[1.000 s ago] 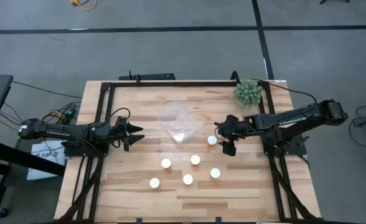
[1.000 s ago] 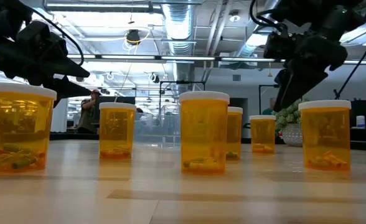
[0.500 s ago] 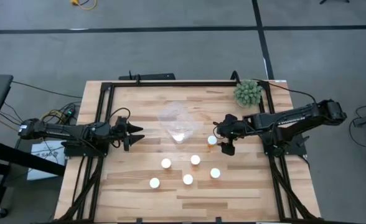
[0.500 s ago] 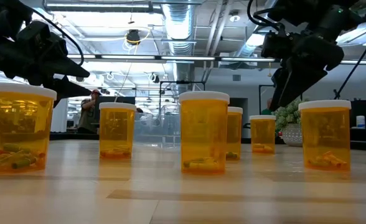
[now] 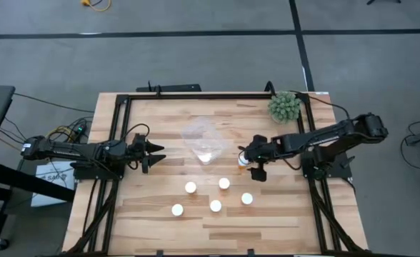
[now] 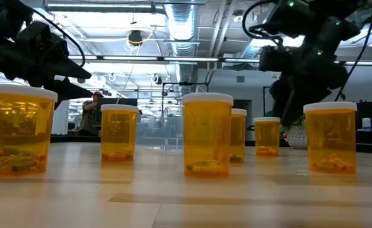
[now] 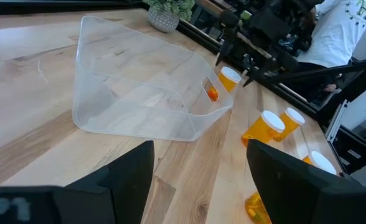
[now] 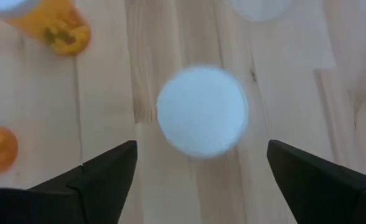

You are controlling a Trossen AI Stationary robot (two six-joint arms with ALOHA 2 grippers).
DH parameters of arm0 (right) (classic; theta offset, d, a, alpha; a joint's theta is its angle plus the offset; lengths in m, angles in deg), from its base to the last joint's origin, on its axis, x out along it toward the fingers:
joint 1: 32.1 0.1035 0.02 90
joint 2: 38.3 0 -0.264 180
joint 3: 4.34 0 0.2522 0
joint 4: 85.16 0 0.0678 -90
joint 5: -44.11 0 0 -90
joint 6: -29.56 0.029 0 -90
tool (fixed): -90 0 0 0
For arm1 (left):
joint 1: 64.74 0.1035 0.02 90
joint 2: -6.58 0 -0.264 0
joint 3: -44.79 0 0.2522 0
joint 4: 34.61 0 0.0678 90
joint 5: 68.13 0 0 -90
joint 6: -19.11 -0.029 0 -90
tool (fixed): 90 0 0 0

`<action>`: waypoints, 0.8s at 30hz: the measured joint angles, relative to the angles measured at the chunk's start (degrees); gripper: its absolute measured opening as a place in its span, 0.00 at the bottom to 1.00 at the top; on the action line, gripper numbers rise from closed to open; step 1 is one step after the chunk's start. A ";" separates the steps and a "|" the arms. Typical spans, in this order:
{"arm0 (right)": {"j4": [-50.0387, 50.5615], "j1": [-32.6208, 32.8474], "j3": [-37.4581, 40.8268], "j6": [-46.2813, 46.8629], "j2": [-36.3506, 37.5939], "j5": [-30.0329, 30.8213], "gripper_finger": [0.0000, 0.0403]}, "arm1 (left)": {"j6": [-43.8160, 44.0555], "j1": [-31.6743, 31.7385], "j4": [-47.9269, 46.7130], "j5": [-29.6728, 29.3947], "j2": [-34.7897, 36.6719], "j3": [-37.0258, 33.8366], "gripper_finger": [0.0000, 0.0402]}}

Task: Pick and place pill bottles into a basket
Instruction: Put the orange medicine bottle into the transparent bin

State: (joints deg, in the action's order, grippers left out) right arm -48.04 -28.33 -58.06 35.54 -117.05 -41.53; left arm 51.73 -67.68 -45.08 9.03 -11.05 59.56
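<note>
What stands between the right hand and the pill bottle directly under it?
Nothing visible. The right hand is open above the pill bottle, whose white cap shows between its fingers with only bare table around it.

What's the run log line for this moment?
right gripper: open above white-capped orange pill bottle | left gripper: waiting beside clear plastic basket

Bottles (image 6: 207,134): translucent orange bodies, white caps, yellowish pills inside. Basket (image 7: 142,87): clear, colourless; table (image 5: 160,228): pale wood w/ planks & grain, black frame round edge. Plant (image 5: 284,106) green in grey pot, both arms black, floor grey w/ black lines.
</note>
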 joint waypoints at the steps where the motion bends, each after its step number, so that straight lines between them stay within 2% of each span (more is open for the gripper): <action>1: -0.41 -0.02 -0.01 0.00 -0.46 0.00 0.87 | 0.06 0.01 0.02 0.00 0.00 0.00 0.61; 24: -5.78 -1.64 0.06 -6.03 -3.18 -3.04 0.85 | 0.17 0.01 -0.08 0.18 0.00 0.00 0.61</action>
State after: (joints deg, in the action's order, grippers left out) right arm -53.82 -29.97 -58.00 29.51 -120.23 -44.57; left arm 51.91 -67.67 -45.16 9.21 -11.05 59.56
